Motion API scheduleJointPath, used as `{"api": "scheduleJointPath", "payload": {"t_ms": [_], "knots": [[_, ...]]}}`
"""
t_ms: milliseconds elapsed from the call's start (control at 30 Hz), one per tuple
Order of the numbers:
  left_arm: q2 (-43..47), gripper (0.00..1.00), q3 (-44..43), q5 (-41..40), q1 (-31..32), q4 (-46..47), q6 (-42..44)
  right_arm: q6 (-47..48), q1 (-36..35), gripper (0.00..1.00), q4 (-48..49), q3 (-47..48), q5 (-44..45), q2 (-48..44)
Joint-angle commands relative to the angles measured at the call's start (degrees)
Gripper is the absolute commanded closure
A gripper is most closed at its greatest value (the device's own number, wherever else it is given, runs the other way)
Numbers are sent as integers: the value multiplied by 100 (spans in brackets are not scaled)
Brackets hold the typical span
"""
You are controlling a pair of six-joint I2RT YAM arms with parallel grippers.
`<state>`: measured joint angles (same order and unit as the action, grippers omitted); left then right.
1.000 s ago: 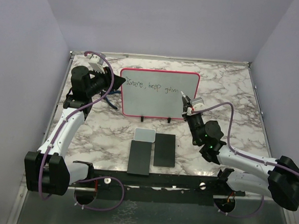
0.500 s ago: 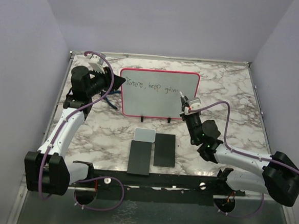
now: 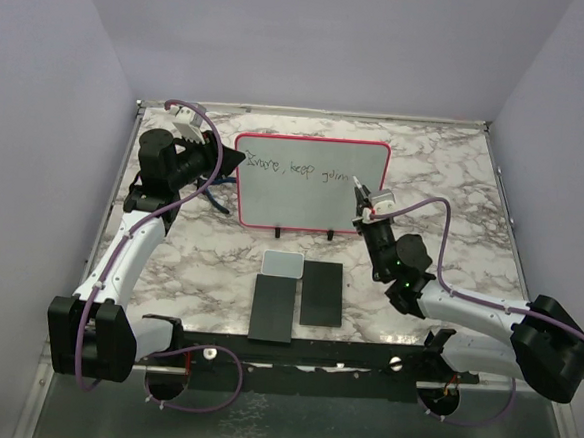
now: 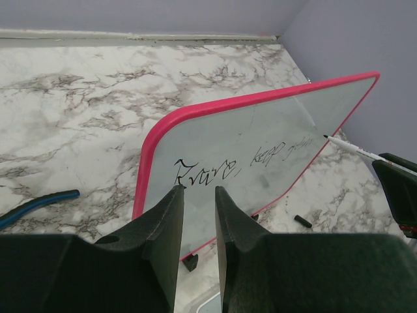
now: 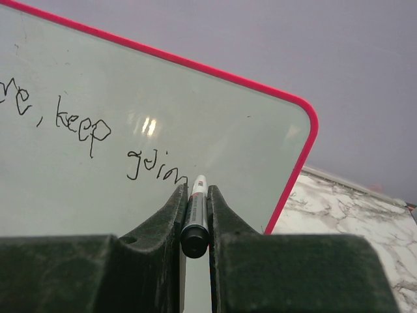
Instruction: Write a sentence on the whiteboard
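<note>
Now, your right end effector (image 5: 195, 190) is clamped on the marker (image 5: 195, 222), tip at the whiteboard (image 5: 195, 111) just ahead, by the sentence (image 5: 81, 129) end. Press too hard & board tips back.

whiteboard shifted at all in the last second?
No. The whiteboard sits in the same place against the table's back edge and the two black slabs.

The whiteboard (image 3: 309, 202) stands upright on the marbled surface (image 3: 455, 180), with the sentence (image 3: 298, 168) along its upper part. The left tool (image 3: 238, 161) hovers near the board's left rim. The right tool (image 3: 363, 202) points a thin marker (image 3: 356, 187) at the writing's right end. A pale pad (image 3: 283, 265) and two black slabs (image 3: 272, 308) lie in front.
</note>
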<state>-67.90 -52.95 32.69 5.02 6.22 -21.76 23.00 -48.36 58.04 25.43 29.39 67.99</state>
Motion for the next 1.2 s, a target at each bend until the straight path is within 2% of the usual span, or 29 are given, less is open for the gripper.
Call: {"api": "scheduleJointPath", "payload": {"t_ms": [0, 1167], "knots": [[172, 73, 83, -109, 26, -17, 91, 23, 41, 99, 233, -63, 57, -8], [172, 73, 86, -104, 35, -20, 102, -17, 186, 99, 322, 72, -254, 288]]}}
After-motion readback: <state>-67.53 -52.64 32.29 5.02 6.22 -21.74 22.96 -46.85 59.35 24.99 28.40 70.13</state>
